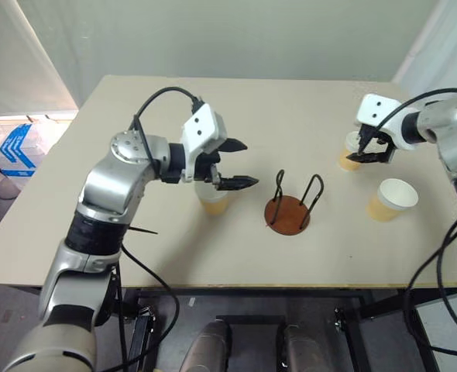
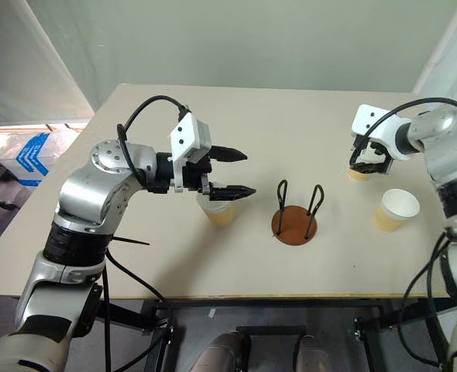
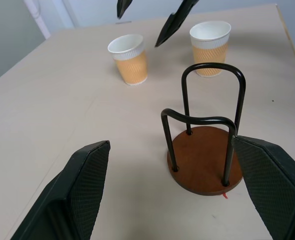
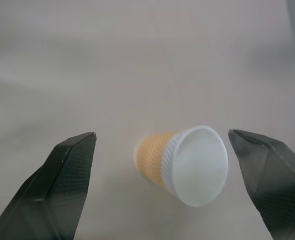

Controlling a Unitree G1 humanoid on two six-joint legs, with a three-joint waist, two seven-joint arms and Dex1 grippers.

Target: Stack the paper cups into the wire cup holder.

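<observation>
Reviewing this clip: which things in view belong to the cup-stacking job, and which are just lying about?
Belongs to the job:
paper cup under the left gripper
paper cup at the right gripper
paper cup nearest the table's right edge
wire cup holder, empty

Lying about:
blue and white box on the floor beside the table

Left arm bent inward, left gripper (image 1: 238,163) pointing right, fingers spread wide, right arm reaching forward, right gripper (image 1: 370,152) angled down, fingers apart
</observation>
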